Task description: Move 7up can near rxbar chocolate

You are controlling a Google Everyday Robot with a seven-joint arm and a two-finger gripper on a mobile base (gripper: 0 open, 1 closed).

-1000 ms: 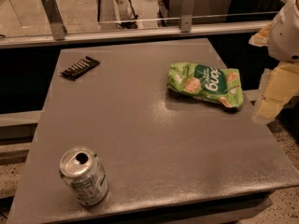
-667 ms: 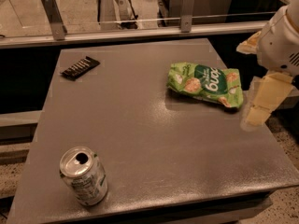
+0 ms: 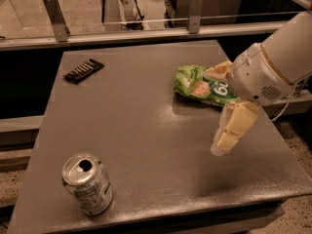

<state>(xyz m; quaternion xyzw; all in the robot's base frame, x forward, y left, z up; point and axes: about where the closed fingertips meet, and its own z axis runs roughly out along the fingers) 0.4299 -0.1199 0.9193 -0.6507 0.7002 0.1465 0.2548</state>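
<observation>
The 7up can (image 3: 87, 184) stands upright near the front left corner of the grey table (image 3: 146, 130), its pull-tab top open. The rxbar chocolate (image 3: 84, 70) lies flat at the far left of the table, well apart from the can. My gripper (image 3: 214, 111) hangs over the right side of the table, just in front of the green snack bag. It is open and empty, with one cream finger (image 3: 218, 71) over the bag and the other (image 3: 231, 130) pointing down toward the table. It is far to the right of the can.
A crinkled green snack bag (image 3: 197, 87) lies at the right middle of the table, partly hidden by my white arm (image 3: 278, 62). A rail with metal posts (image 3: 54, 17) and a glass panel runs behind the table. The floor drops off past the table's edges.
My arm and gripper have moved left and forward from the table's right edge, to over the table in front of the snack bag. The can, bar and bag have not moved.
</observation>
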